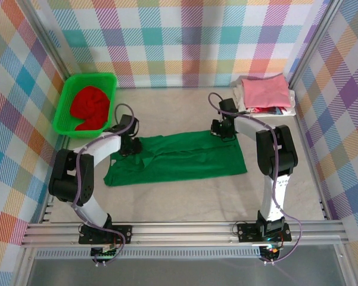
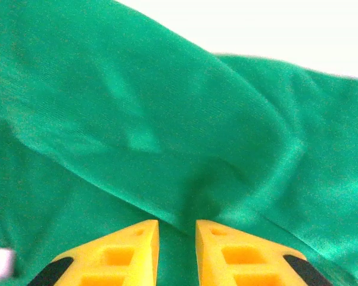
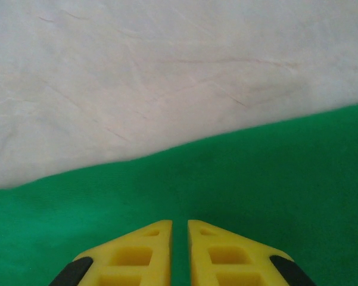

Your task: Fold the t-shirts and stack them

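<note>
One basket (image 1: 90, 76): bright green plastic, far left of the worktop (image 1: 184, 196); holds a crumpled red t-shirt (image 1: 90, 107).
Dark green t-shirt (image 1: 179, 156): spread mid-worktop, between the two arms.
Far-right pile: pink t-shirt (image 1: 263, 92) on top.
Left gripper (image 2: 177, 223): jaws narrow, parted above a puckered fold of the green cloth.
Right gripper (image 3: 179, 221): jaws nearly together at the cloth's far edge; cannot tell whether they hold it.

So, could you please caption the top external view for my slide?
Left claw and right claw are over the green t-shirt; red shirt in basket.
</note>
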Robot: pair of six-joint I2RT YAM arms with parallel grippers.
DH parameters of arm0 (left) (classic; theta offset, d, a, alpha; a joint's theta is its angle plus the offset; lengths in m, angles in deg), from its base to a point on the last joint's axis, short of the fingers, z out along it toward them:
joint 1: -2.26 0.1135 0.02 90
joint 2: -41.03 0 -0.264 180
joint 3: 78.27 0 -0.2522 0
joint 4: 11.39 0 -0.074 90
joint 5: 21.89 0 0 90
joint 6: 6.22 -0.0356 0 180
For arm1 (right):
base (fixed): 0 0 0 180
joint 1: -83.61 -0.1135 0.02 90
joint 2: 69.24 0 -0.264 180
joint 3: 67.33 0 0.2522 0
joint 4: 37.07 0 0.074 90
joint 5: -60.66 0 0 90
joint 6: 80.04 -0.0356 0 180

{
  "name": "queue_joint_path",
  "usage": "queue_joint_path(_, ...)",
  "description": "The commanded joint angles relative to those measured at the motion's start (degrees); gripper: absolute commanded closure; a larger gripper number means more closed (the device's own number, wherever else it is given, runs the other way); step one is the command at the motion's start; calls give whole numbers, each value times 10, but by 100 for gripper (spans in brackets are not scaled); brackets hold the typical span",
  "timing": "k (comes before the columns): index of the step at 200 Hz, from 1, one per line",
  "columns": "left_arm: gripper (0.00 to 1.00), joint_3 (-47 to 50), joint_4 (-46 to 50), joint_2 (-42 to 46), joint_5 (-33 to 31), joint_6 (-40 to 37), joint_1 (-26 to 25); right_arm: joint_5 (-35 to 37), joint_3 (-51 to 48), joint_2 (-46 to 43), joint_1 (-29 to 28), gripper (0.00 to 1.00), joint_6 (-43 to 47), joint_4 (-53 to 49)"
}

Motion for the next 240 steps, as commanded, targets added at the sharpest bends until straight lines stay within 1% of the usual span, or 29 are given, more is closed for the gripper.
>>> queue_joint_path(1,77,-24,19,-18,-15,-10,24,-16,-15,6,22,86,-31,-9)
queue_joint_path(13,77,-25,26,-20,-31,-9,36,-19,-25,2,35,86,-37,-8)
queue_joint_path(25,77,-24,33,-23,-31,-5,55,-16,-40,-5,45,86,-43,0)
queue_joint_path(48,81,-11,32,-14,-32,0,92,-13,-58,-15,61,87,-50,3)
queue_joint_path(68,82,-14,28,-4,-28,-1,107,-9,-68,-24,71,86,-54,8)
queue_joint_path(78,82,-20,30,-1,-29,-2,107,-8,-72,-29,73,86,-55,11)
queue_joint_path(99,83,-36,32,-1,-2,-6,103,-16,-73,-37,73,85,-56,16)
queue_joint_path(115,84,-37,33,11,11,-12,79,-26,-72,-39,73,85,-60,19)
queue_joint_path(124,83,-30,35,23,13,-12,64,-29,-71,-39,73,85,-60,17)
queue_joint_path(142,80,-11,47,45,53,0,53,-30,-72,-44,72,84,-59,17)
queue_joint_path(150,79,3,58,57,52,6,47,-30,-73,-47,72,84,-58,18)
queue_joint_path(164,74,29,78,79,41,16,40,-29,-72,-49,72,83,-54,16)
queue_joint_path(175,70,53,86,96,45,23,40,-28,-72,-50,72,83,-52,16)
queue_joint_path(192,68,69,114,112,42,31,39,-30,-70,-48,72,83,-51,15)
queue_joint_path(226,66,103,134,159,74,53,34,-31,-68,-42,72,83,-49,17)
queue_joint_path(240,65,120,126,173,85,60,31,-32,-69,-40,72,82,-49,18)
